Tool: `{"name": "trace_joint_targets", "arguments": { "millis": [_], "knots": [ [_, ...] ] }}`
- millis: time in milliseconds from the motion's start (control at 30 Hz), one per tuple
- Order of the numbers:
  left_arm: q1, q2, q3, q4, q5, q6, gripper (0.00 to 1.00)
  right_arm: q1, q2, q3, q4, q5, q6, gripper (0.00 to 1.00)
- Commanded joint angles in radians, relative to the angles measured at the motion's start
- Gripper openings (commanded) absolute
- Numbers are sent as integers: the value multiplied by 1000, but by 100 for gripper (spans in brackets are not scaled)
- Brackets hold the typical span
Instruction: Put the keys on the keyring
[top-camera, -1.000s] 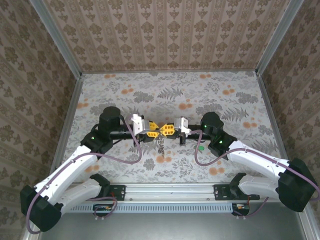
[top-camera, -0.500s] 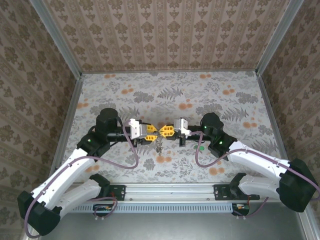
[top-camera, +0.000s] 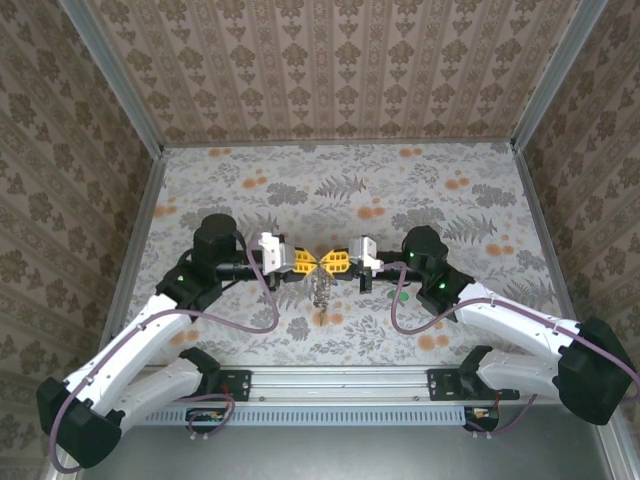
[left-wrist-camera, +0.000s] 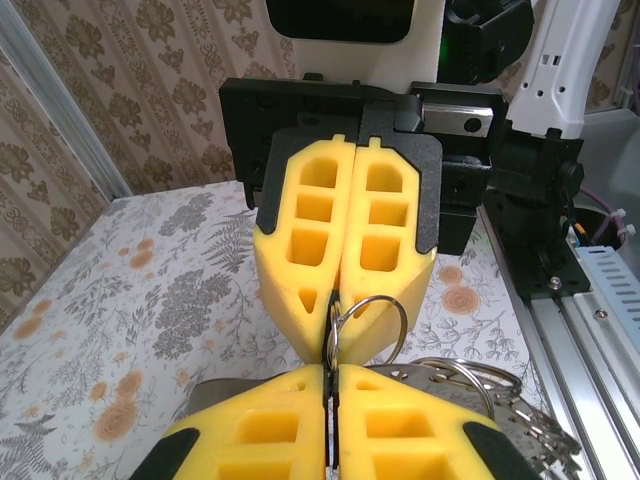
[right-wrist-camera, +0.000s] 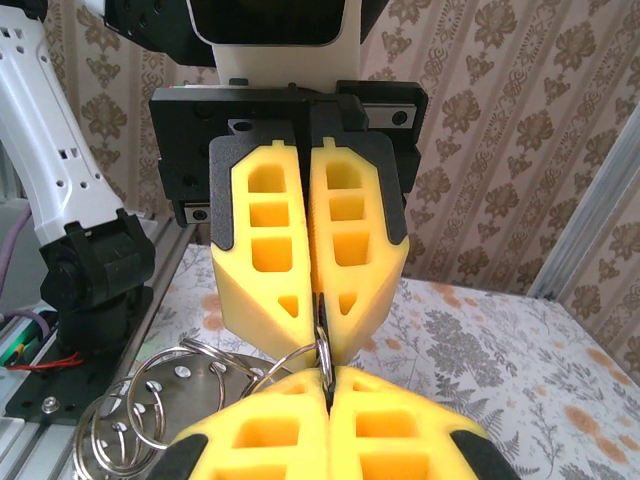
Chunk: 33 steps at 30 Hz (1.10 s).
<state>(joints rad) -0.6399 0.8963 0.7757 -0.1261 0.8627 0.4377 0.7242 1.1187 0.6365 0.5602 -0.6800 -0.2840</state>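
Note:
My two grippers meet tip to tip above the middle of the table, left gripper (top-camera: 307, 262) facing right gripper (top-camera: 328, 262). A small thin metal ring, the keyring (left-wrist-camera: 372, 322), sits edge-on between them. The left gripper (left-wrist-camera: 333, 372) is shut on its near part, and the right gripper (right-wrist-camera: 327, 375) is shut on the same keyring (right-wrist-camera: 322, 350) from the other side. A bunch of larger metal rings with a flat holed metal plate (right-wrist-camera: 150, 400) hangs from it (top-camera: 320, 292). I cannot make out separate keys in that bunch.
A small green thing (top-camera: 400, 296) lies on the flowered tablecloth beside the right arm, too small to identify. Patterned walls close in the table on three sides, and an aluminium rail (top-camera: 340, 380) runs along the near edge.
The left gripper's jaws, slightly apart before, have closed on the ring, and its arm has shifted a little. The right gripper has stayed shut in place.

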Motion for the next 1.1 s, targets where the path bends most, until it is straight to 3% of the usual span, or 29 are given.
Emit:
{"name": "trace_joint_targets", "arguments": {
  "millis": [0, 100, 200, 500, 633, 767, 1067],
  "knots": [
    [-9, 16, 25, 5, 59, -15, 11, 2, -28, -1, 62, 22, 9, 0],
    [-7, 15, 23, 5, 49, -11, 18, 2, -31, -3, 60, 23, 8, 0],
    [-5, 20, 34, -22, 66, 1, 1, 3, -31, -2, 61, 23, 6, 0],
    [-4, 43, 48, -3, 26, -40, 0, 2, -12, 18, 64, 10, -4, 0],
    [-15, 58, 23, 94, 12, -102, 10, 5, 7, 16, 117, 12, 25, 0],
    [-25, 72, 17, 127, 12, -118, 7, 7, 27, 12, 169, 13, 54, 0],
    [-40, 57, 7, 153, 12, -107, 15, 15, 38, 6, 150, 14, 33, 0]
  ]
}}
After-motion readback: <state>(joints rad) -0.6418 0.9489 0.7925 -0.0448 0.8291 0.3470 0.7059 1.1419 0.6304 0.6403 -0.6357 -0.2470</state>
